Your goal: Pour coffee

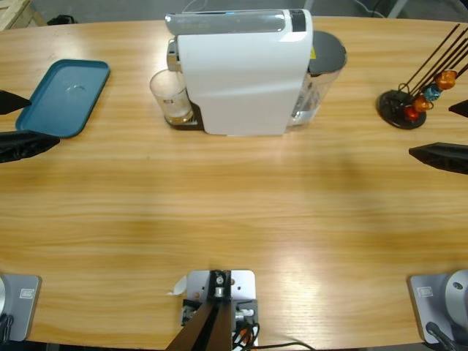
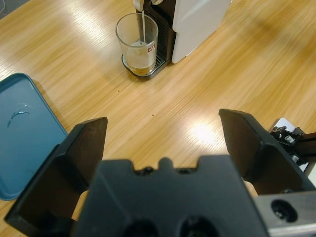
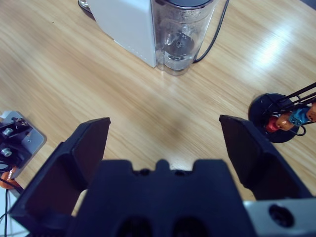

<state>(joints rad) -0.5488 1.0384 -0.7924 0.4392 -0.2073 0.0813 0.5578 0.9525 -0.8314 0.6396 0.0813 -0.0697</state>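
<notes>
Your left hand [image 2: 163, 143] hangs wide apart over bare wood, holding nothing, with the blue tray [image 2: 22, 131] just to one side of it and the glass [image 2: 138, 44] ahead across open counter [image 2: 197, 89]. In the high view that hand [image 1: 16, 124] shows only as black jaw tips at the left edge, beside the same tray [image 1: 62, 96]. Your right hand [image 3: 165, 143] is likewise spread wide and holds nothing; its jaw tips [image 1: 447, 135] enter at the right edge of the high view, near the black capsule stand [image 1: 402, 108] with its orange and blue capsules [image 1: 431, 91]. The coffee [image 2: 139, 63] sits as a shallow amber layer in the bottom of the clear glass [image 1: 170, 95], which stands upright on the drip tray under the spout of the white coffee machine [image 1: 238, 73], and a thin stream [image 2: 143, 27] runs down into it. On the right side of the machine you can see its clear water tank [image 3: 180, 34], with a black cable [image 3: 215, 34] trailing off across the counter. Both hands are well apart from the glass.
</notes>
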